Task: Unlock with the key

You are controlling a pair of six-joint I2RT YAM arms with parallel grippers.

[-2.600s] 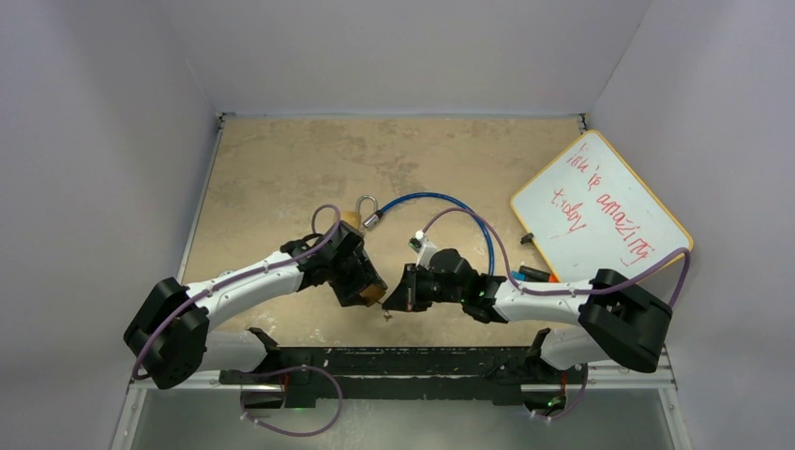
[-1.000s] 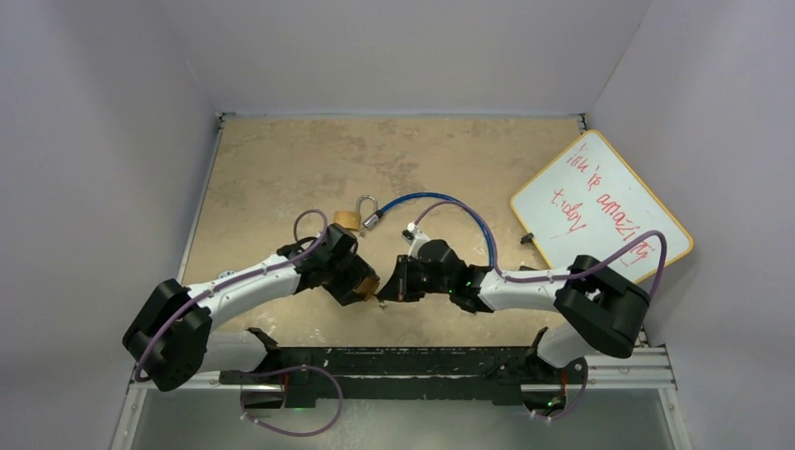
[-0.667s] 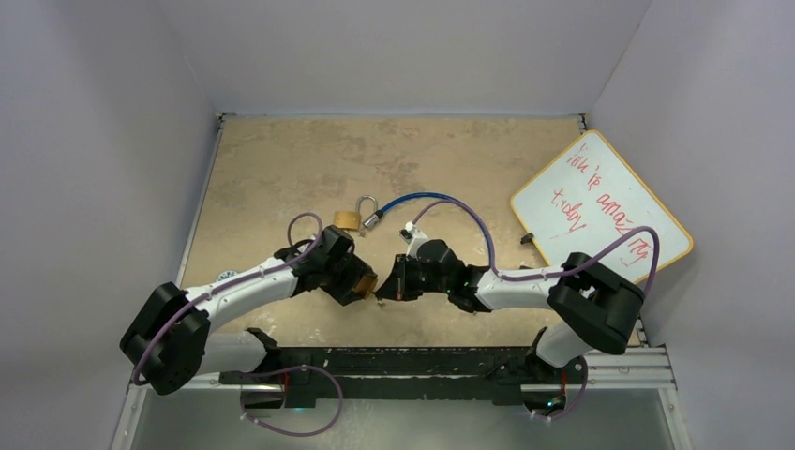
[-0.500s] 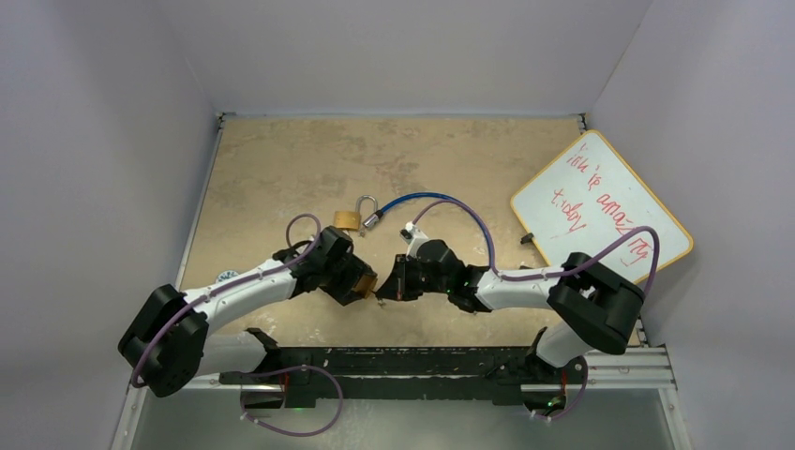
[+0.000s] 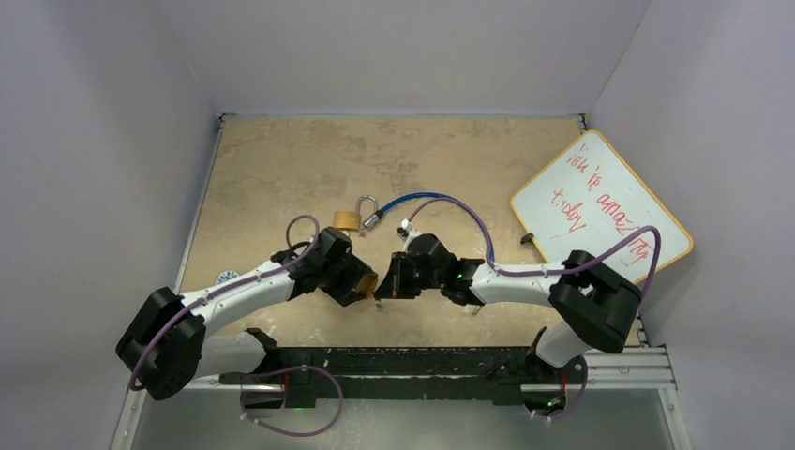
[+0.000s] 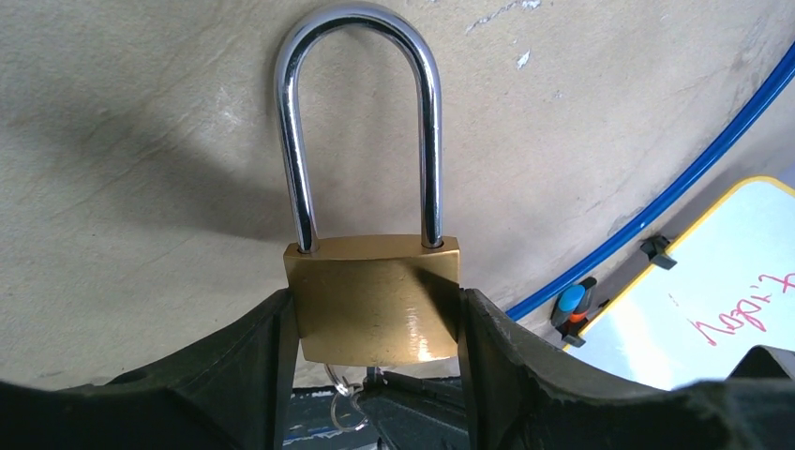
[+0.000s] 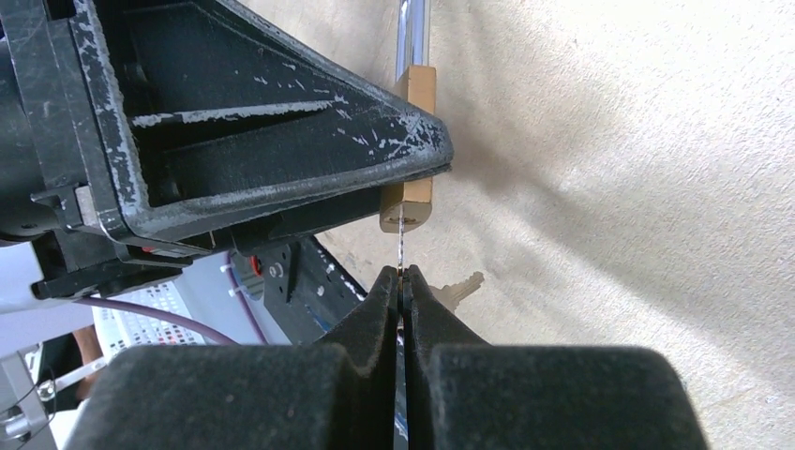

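My left gripper is shut on the body of a brass padlock, whose steel shackle is closed and points away from the wrist. My right gripper faces it from the right and is shut on a small key. The thin blade runs from the right gripper up to the bottom face of the padlock. How deep the blade sits cannot be told. A second key hangs beside it on a ring.
A second brass padlock lies on the table behind the grippers, joined to a blue cable. A whiteboard with red writing lies at the right, with a marker by it. A black rail runs along the front edge.
Both grippers have shifted a little left and toward the back. The right gripper has closed the gap, and the key now reaches the held padlock's bottom.
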